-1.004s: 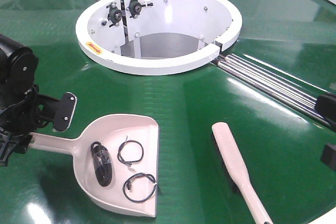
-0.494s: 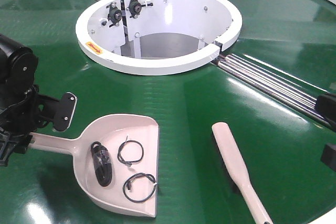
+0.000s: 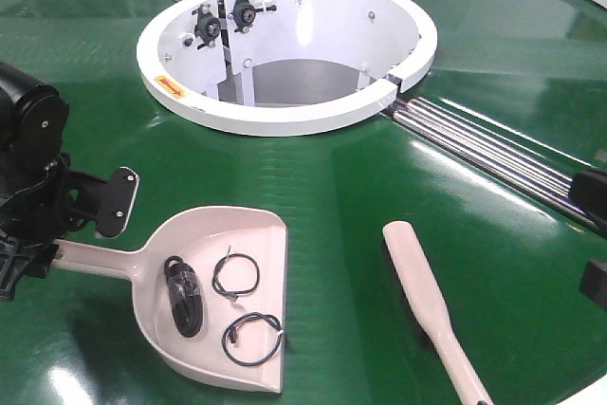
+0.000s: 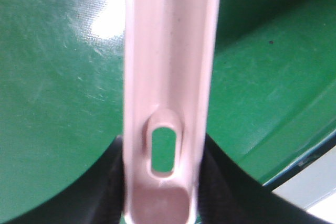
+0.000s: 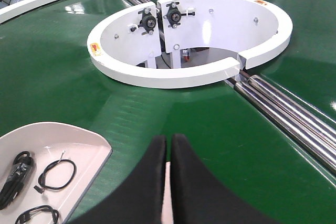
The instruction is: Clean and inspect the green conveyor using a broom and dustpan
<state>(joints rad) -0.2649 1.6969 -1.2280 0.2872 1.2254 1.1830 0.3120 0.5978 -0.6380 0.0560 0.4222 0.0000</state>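
On the green conveyor [image 3: 360, 187], the dustpan [image 3: 223, 296] lies at about 7 o'clock from the white hub [image 3: 285, 49], its handle pointing to 9 o'clock into the left pincer [image 4: 163, 192]. The wrist view shows dark fingers [image 4: 102, 182] pressed against both sides of the handle beside the hang hole, so this pincer grips the dustpan. Three black cable loops [image 3: 232, 277] lie in the scoop. The broom [image 3: 427, 305] lies at 5 o'clock from the hub. The right pincer [image 5: 168, 182] is narrow, with the pale broom showing in the slit between its fingers; whether it actually pinches it, I cannot tell. Chrome roller rails [image 3: 484, 154] run towards 4 o'clock.
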